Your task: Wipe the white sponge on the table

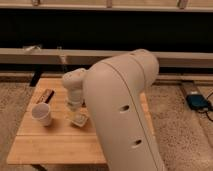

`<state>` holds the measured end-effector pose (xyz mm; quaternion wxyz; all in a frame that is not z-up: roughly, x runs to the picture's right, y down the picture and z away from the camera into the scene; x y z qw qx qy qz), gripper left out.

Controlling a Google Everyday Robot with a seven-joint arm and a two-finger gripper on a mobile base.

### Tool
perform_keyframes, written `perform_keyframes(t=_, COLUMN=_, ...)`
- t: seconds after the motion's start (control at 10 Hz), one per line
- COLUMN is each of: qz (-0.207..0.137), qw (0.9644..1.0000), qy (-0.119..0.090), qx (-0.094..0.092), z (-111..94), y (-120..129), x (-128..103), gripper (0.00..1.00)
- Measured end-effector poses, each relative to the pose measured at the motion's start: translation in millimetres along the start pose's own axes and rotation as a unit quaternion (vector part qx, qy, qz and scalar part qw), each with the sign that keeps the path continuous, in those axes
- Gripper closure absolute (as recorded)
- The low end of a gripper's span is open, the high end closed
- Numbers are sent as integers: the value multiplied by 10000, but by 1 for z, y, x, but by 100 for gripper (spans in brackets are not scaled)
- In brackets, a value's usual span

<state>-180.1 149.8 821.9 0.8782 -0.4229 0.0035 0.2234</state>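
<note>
The claw [75,111] was at the left centre of the frame, above the white sponge [78,119] on the desk [55,142]; its grip I cannot tell. Left, a white paper cup [42,114] stood upright, contents not visible.

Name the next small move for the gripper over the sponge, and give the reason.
Probably lift away from the sponge. The gripper sits above the white sponge on the table, beside the paper cup, so a short lift away from the cup looks safest.
</note>
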Motion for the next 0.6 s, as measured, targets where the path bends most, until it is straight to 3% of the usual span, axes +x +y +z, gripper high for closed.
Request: perform_keyframes(t=0.6, qz=-22, qw=10000, qy=12, qx=-15, z=2, y=2, x=-1, gripper=26)
